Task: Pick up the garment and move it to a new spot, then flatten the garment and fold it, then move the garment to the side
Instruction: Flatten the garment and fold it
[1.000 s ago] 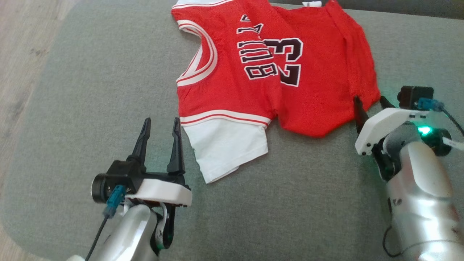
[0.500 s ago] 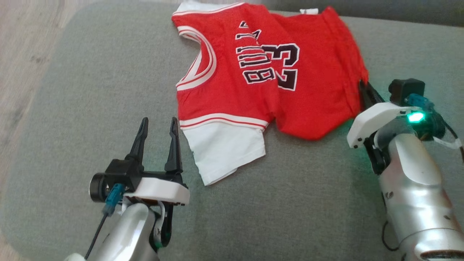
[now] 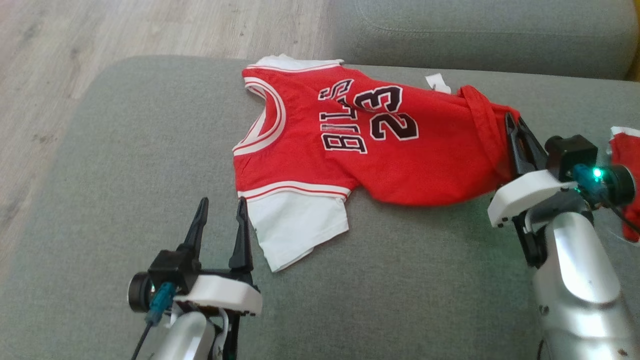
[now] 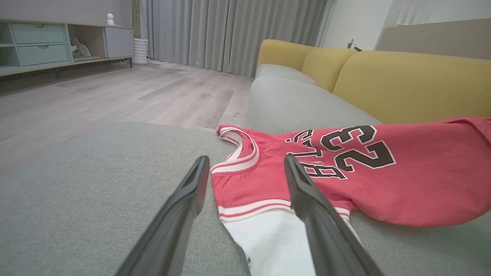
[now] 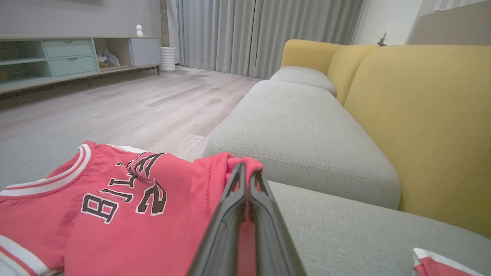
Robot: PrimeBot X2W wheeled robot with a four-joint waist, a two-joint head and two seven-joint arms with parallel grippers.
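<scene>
Lying on the grey fabric sofa cushion (image 3: 115, 165), the red basketball jersey with white sleeves (image 3: 425, 150) reads "23" in the head view, and the right gripper (image 3: 515, 122) has its fingers clamped on the jersey's raised right edge. In the left wrist view, the left gripper (image 4: 246, 160) is empty, its fingers spread beside a white sleeve. In the right wrist view, "B" is legible.

There's the red jersey (image 3: 400, 155), black-and-white 23 and lettering facing up, white-trimmed neckline at nine o'clock, white sleeve at seven. It's spread across the grey cushion (image 3: 125, 175), its three-o'clock edge bunched and raised off the fabric.
</scene>
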